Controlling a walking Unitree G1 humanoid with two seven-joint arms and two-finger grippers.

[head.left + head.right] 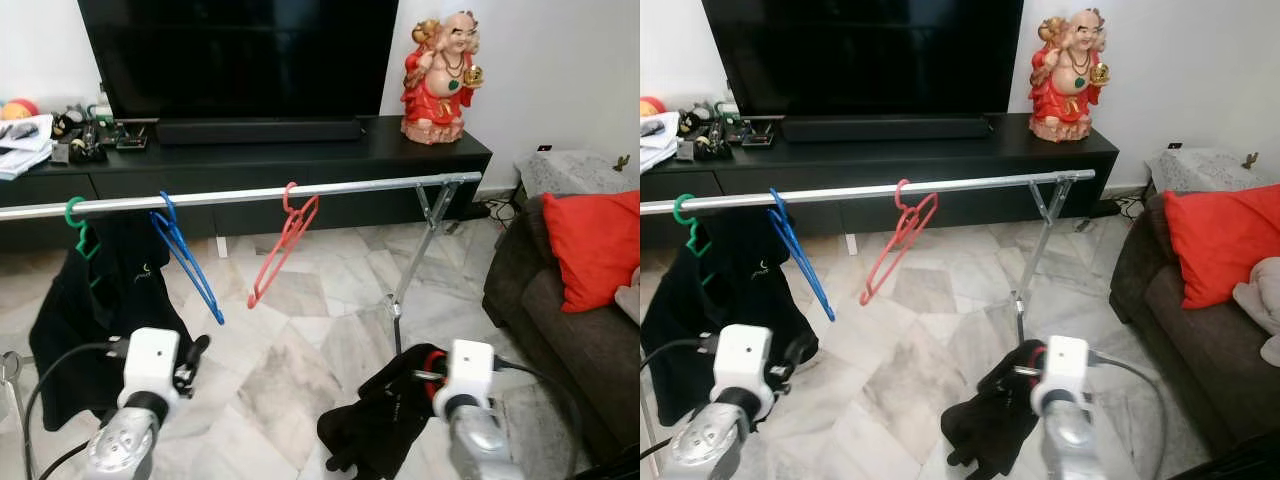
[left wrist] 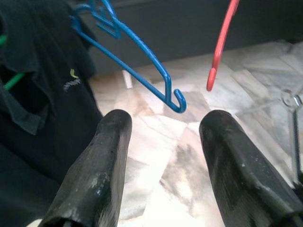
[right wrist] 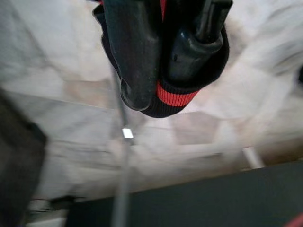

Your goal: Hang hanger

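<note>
Left eye view shows us facing a chrome clothes rail point(image 1: 250, 194) that runs in front of a black TV console point(image 1: 300, 150). Three hangers are hooked over it: a green hanger point(image 1: 78, 226) carrying a black shirt point(image 1: 95, 300) toward the rail's left end, an empty blue hanger point(image 1: 185, 258) beside it, and an empty red hanger point(image 1: 283, 245) near the middle, both tilted.

Our right claw point(image 3: 163, 56) hangs low over the marble floor point(image 1: 290, 370), below the rail's right end. Its fingers are clamped on a black garment with a red band point(image 3: 177, 97), which we judge to be dressed on a hanger, though the hanger itself is hidden. Held there, it would have room to rise toward the bare stretch of rail right of the red hanger.

Our left claw point(image 2: 163, 142) is spread wide and holds nothing, pointing at the blue hanger's lower tip, probably kept clear of the load.
</note>
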